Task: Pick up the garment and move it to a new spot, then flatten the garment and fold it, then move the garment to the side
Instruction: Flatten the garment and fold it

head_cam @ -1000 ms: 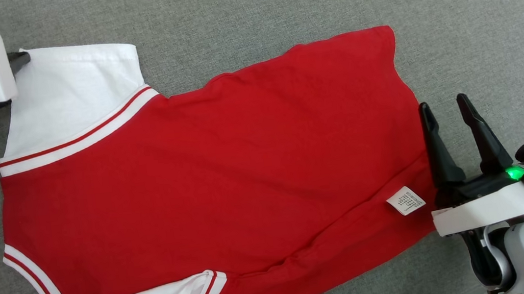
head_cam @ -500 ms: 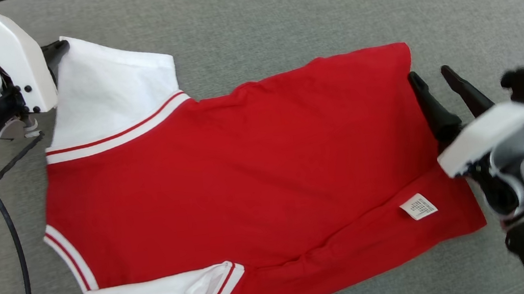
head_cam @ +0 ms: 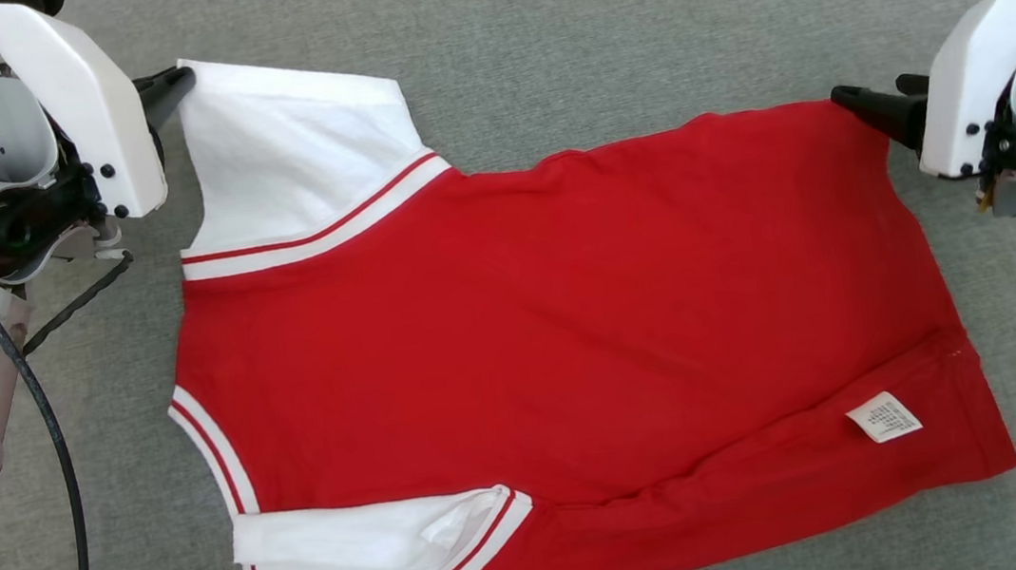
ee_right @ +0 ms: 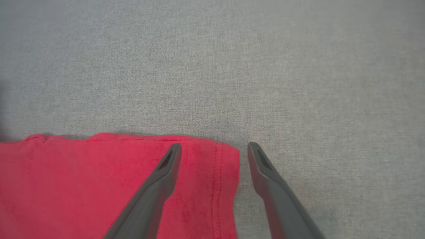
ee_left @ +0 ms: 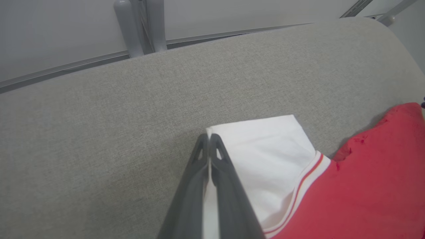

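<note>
Your left gripper is now pinching shut on the far corner of the white sleeve. A second ago those fingers were half open, and in the left wrist view they're pressing together with white cloth running between them. Your right gripper is arriving at the far hem corner, having left the near side by the care label. Its fingers are standing wide apart, one over red cloth and one over the grey cushion, gripping nothing yet. That's looking like one corner secured and one to go before you're stretching it flat. The garment is lying spread on the cushion, plain red face up. Its long axis is running across the head view, shoulders pointing to the robot's left, hem to its right.
</note>
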Robot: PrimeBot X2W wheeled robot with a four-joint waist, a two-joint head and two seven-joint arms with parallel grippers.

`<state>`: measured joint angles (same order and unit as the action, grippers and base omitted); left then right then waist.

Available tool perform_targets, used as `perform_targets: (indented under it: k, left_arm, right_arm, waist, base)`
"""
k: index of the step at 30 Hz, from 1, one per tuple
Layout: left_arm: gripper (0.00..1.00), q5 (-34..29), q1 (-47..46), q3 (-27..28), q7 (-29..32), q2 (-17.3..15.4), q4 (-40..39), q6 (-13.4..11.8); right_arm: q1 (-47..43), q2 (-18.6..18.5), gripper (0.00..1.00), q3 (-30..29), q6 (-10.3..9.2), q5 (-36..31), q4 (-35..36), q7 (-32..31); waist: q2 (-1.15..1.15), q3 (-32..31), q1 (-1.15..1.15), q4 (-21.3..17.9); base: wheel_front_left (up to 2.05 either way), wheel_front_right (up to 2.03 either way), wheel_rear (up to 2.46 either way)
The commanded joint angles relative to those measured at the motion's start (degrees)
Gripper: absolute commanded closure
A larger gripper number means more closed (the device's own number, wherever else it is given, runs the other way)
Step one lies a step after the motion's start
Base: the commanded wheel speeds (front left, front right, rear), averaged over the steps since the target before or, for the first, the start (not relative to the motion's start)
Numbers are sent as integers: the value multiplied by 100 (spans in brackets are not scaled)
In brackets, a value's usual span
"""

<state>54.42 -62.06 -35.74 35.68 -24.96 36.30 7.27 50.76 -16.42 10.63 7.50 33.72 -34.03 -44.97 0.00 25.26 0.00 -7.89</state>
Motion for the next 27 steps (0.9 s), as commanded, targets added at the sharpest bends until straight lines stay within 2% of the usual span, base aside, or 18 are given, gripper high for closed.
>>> perform_targets:
  k: [1,8,9,10,11,21,27]
  left_arm:
    - [100,50,-80,-18,-40,-36,-22,33]
    - [100,222,-211,-229,-51,-61,-56,34]
    - [100,232,-229,-245,-84,-67,-41,34]
    - [100,286,-238,-239,-90,-58,7,34]
    - [100,297,-270,-261,-82,-39,24,34]
    - [100,232,-573,-568,-856,-263,-126,22]
    - [100,154,-783,-707,-1713,-361,-96,22]
  right_arm:
    - [115,17,0,-35,-2,-72,-103,-71]
    - [656,284,0,-540,-2,-478,-1116,-357]
    - [707,314,27,-563,-2,-514,-1212,-389]
    - [758,334,80,-592,-2,-544,-1287,-388]
    - [799,358,100,-616,-2,-562,-1343,-362]
    - [1011,338,100,-645,-2,-586,-1419,727]
    - [1108,260,100,-471,-2,-486,-1421,1642]
  waist:
    - [0,29,0,51]
    - [0,126,0,240]
    - [0,136,0,255]
    - [0,145,0,272]
    - [0,155,0,290]
    - [0,190,0,345]
    - [0,204,0,363]
  base:
    - [0,0,0]
    - [0,0,0]
    - [0,0,0]
    - [0,0,0]
    - [0,0,0]
    - [0,0,0]
    - [0,0,0]
